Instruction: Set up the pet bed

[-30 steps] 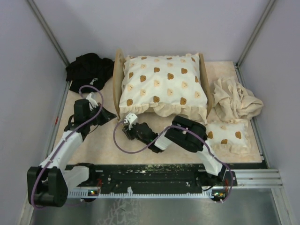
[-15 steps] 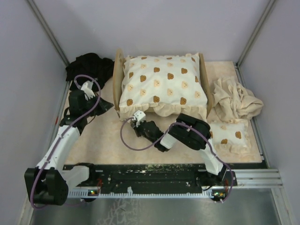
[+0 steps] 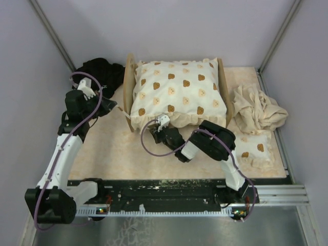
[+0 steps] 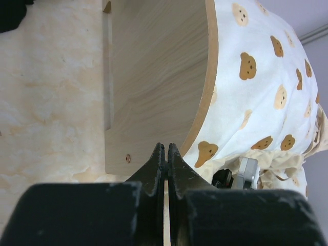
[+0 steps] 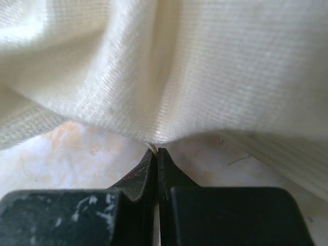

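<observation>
Light-wood pet bed (image 4: 154, 77) with 2 rounded boards holds bear-print cushion (image 3: 177, 92).

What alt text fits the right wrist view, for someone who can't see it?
The right hand, fingers shut, appears to pinch the lower edge of a cream cushion frill that fills the upper frame. A pale marbled table shows beneath the cloth.

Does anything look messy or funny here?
Yes. The big bear cushion droops over the near side of the pet bed instead of lying flat inside. A beige cloth lies crumpled on the right, beside a small pillow.
</observation>
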Tool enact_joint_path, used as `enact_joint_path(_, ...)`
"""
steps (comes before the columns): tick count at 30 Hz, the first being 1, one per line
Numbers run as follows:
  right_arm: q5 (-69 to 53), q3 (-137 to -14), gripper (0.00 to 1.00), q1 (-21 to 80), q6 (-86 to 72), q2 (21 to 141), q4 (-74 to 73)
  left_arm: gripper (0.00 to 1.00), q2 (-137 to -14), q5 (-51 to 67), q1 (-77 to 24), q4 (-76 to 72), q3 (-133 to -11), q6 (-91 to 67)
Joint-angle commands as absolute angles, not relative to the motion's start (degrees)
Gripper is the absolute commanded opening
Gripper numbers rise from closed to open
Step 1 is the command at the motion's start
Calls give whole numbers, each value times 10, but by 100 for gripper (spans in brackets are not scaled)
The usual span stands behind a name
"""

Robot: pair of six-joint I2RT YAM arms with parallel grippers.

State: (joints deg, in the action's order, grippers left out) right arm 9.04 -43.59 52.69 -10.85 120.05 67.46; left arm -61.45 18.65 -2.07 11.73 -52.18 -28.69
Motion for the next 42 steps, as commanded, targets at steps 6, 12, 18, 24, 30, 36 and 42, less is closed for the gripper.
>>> enact_joint_path(6,159,-407,0,519,-182,1200,750,0,-581,122,1,151,-556,-292)
enact_joint_path(12,193,-401,0,519,-176,1197,749,0,-579,109,7,146,-562,-293)
enact_joint_path(18,202,-386,0,519,-188,1197,773,0,-580,105,12,154,-565,-296)
enact_joint_path(24,176,-395,0,519,-196,1208,778,0,-587,115,16,155,-592,-315)
enact_joint_path(30,131,-397,7,520,-196,1191,788,0,-564,126,16,160,-562,-317)
enact_joint_path(36,90,-345,31,520,-206,1110,781,0,-491,199,16,165,-403,-323)
enact_joint_path(42,54,-296,45,520,-199,1001,686,10,-436,232,14,155,-265,-345)
